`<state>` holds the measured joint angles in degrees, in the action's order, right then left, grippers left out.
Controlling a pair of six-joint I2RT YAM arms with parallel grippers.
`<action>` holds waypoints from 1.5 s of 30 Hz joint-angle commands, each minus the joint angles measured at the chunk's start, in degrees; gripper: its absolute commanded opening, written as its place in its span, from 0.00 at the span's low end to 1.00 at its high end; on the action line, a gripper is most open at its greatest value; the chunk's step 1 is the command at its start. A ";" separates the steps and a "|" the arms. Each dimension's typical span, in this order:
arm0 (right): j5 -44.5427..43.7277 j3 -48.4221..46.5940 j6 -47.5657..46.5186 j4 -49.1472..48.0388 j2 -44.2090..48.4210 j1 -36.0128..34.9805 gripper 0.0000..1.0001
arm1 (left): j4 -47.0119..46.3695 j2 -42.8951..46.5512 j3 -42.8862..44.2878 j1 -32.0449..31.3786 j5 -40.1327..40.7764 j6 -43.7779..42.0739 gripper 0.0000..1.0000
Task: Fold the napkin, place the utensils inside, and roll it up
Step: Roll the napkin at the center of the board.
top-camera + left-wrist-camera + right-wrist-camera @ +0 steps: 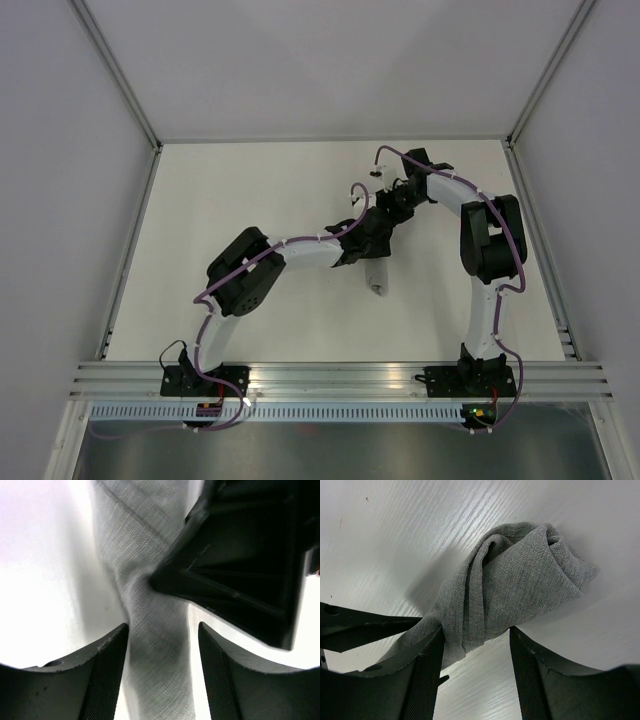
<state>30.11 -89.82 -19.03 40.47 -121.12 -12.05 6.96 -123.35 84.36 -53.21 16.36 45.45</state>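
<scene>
The grey napkin [376, 272] lies rolled into a slim bundle on the white table, just in front of where both grippers meet. In the left wrist view the napkin roll [155, 630] runs lengthwise between the fingers of my left gripper [162, 627], which is open, with bare table showing beside one finger. My right gripper [476, 630] is partly closed. It straddles one end of the napkin [520, 590], whose folds brush its left finger [427, 670]. The roll's twisted end points away to the upper right. The utensils are hidden in every view.
The two grippers [374, 245] [385, 215] crowd close together mid-table. The right gripper's black body [250, 555] fills the upper right of the left wrist view. The white table [250, 200] is fenced by metal rails [130, 250] at the sides.
</scene>
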 commanded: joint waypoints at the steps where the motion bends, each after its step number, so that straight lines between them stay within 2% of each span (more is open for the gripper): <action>1: -4.00 0.00 0.22 -4.17 -1.05 0.28 0.60 | 12.90 -1.98 -4.02 0.30 -1.95 -2.65 0.65; 17: -3.57 -0.27 -0.57 -3.55 0.36 0.36 0.60 | 11.94 5.57 -7.01 1.35 -1.86 -5.98 0.65; 28: -3.39 -0.88 -0.40 -3.20 0.36 0.36 0.61 | 9.30 8.04 -6.75 1.53 -6.51 -8.71 0.65; 35: -3.13 -2.46 -0.05 -2.59 -0.26 0.36 0.61 | 6.06 6.98 -7.71 1.01 -12.22 -5.47 0.60; 45: -2.86 -4.92 0.31 -1.62 -1.84 0.28 0.61 | 2.09 8.83 -10.53 0.30 -13.12 -1.86 0.60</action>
<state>29.06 -92.20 -19.14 38.79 -121.99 -11.88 7.27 -116.38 75.59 -52.56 5.45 40.80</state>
